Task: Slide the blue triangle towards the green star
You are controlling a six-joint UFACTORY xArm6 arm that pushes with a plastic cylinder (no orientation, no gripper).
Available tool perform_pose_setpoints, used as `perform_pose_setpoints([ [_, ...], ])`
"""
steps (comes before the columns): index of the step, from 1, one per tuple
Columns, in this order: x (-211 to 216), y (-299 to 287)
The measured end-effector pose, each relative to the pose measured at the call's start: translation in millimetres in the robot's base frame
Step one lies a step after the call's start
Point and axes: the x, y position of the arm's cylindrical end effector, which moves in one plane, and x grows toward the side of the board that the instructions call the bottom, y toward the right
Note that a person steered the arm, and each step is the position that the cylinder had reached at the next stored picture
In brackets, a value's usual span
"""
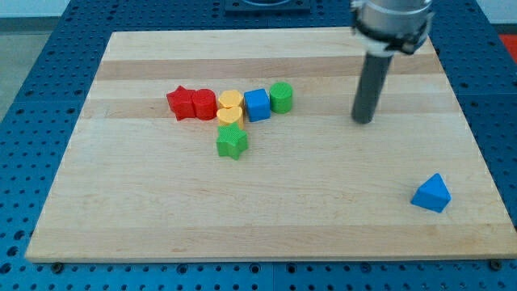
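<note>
The blue triangle [431,194] lies near the view's bottom right corner of the wooden board [266,210]. The green star [232,141] sits left of the board's middle, just below a cluster of blocks. My tip [364,121] is at the end of the dark rod, right of the middle. It is above and to the left of the blue triangle, well apart from it, and far to the right of the green star.
Above the green star stands a row of blocks: a red star [179,103], a red cylinder [203,104], a yellow hexagon [231,100] above a yellow heart [229,115], a blue cube [257,105], a green cylinder [281,97]. Blue perforated table [32,121] surrounds the board.
</note>
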Motion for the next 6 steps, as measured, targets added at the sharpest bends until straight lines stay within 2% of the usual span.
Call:
perform_pose_setpoints([
  [1,13,85],
  [2,98,155],
  [3,208,135],
  [4,217,117],
  [5,202,101],
  [6,164,94],
])
